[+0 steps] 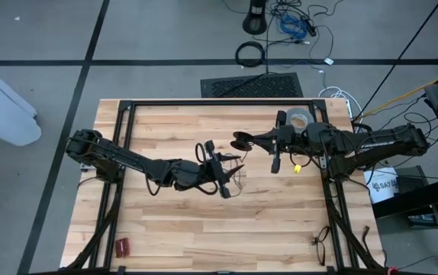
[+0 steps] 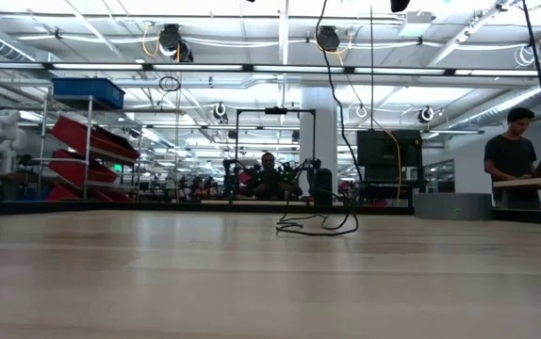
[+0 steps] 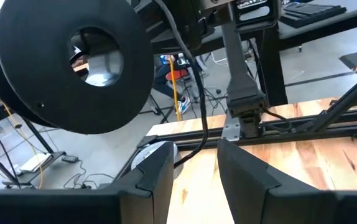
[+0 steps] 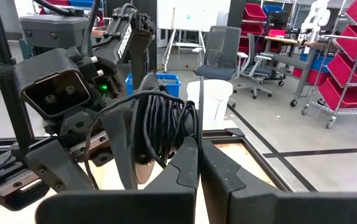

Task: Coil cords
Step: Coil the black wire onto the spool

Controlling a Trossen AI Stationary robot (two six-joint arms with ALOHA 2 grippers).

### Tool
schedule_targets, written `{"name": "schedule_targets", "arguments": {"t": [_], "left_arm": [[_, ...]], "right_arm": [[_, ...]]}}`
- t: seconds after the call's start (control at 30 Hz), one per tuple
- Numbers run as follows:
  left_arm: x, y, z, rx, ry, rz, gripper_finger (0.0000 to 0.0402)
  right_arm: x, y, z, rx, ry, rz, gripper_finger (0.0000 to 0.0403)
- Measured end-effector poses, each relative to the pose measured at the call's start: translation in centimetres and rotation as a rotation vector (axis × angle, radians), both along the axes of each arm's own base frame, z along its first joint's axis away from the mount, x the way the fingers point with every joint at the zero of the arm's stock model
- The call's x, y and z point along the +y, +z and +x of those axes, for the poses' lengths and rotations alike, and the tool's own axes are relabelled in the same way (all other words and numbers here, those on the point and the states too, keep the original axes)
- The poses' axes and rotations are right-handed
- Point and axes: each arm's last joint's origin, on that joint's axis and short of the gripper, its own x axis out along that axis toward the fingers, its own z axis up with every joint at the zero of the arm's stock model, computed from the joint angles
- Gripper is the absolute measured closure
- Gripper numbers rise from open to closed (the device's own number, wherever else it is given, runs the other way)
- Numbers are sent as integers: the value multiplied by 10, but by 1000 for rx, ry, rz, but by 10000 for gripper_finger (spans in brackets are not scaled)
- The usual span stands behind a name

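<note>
A black spool [image 1: 242, 141] hangs above the table's middle with the thin black cord wound on it [image 4: 160, 124]. My right gripper [image 4: 200, 180] comes in level from the right and is shut on the spool. A length of cord [image 3: 202, 112] drops from the spool and passes in front of my left gripper [image 3: 194, 180], whose fingers stand apart. It ends in slack loops [image 2: 318, 224] lying on the table. In the high view my left gripper [image 1: 223, 169] is just to the near left of the spool. My right gripper pinches the rim of one spool flange [image 4: 191, 140] between its two fingers, coming level from the table's right side. The spool is lifted clear of the table with its flanges upright. Of my left gripper I cannot tell whether a finger [image 3: 157, 174] touches the cord that runs past it.
A grey tape roll [image 1: 297, 118] lies at the far right, with a small yellow piece [image 1: 296, 168] near it. There is a red item [image 1: 121, 246] at the near left and a dark tangle [image 1: 320, 244] at the near right. Black frame rails [image 1: 204, 102] border the table. A person [image 2: 511, 141] stands beyond the table.
</note>
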Motion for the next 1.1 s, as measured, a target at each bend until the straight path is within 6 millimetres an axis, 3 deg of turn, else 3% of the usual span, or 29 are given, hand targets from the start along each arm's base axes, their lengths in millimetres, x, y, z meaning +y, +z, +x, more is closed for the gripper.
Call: {"name": "schedule_targets", "arguments": {"t": [0.17,0.47,0.73,0.93,1.1], "left_arm": [[1,0,0,0,2,0,286],[4,9,2,-90,-69,-12,394],[15,5,12,-154,-122,-21,398],[1,3,11,-119,-118,37,399],[-13,3,-2,8,44,91,399]], "right_arm": [[0,0,0,0,0,0,403],[0,0,0,-1,-1,2,403],[0,-1,1,2,-7,4,403],[-1,-3,4,19,-10,2,403],[-1,-5,3,30,-9,1,403]]}}
